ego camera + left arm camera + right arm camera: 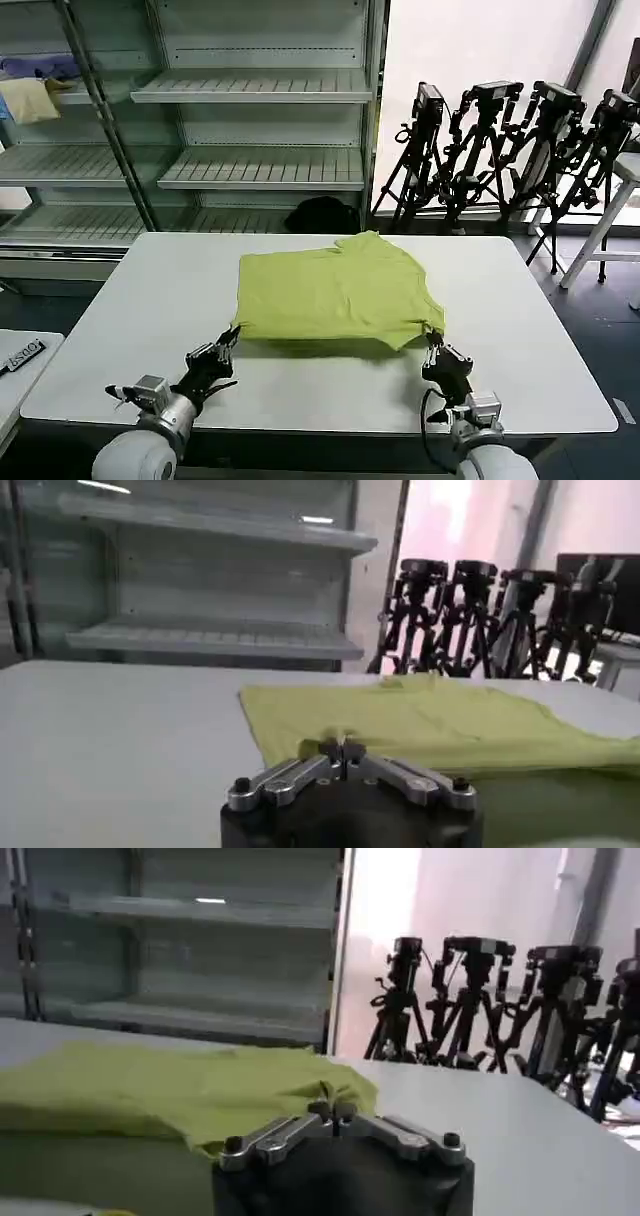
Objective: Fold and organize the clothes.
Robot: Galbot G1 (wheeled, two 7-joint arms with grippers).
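- My left gripper (232, 335) sits low over the near part of the white table (130, 330), its fingers closed together on the near left corner of the lime shirt (335, 293); in my left wrist view the fingertips (341, 750) meet against the fabric edge.
- My right gripper (432, 336) is at the shirt's near right corner, fingers pinched together on the cloth there; the right wrist view shows the tips (331, 1111) meeting with green fabric bunched at them.
- The shirt lies folded in a rough rectangle in the middle of the table, its near edge raised a little and casting a shadow on the surface.
- A smaller white table (20, 365) stands just off my left with a dark flat object (22, 355) on it.
- Behind the table, mostly empty slatted shelving (260, 165) spans the back; a pale yellow cloth (30, 100) and a blue-purple cloth (40, 66) rest on an upper shelf at far left.
- A dark bundle (322, 214) lies on a low shelf beyond the far edge.
- A row of black tripods (510, 150) stands against the bright wall to the right, beside a white stool (615, 215).
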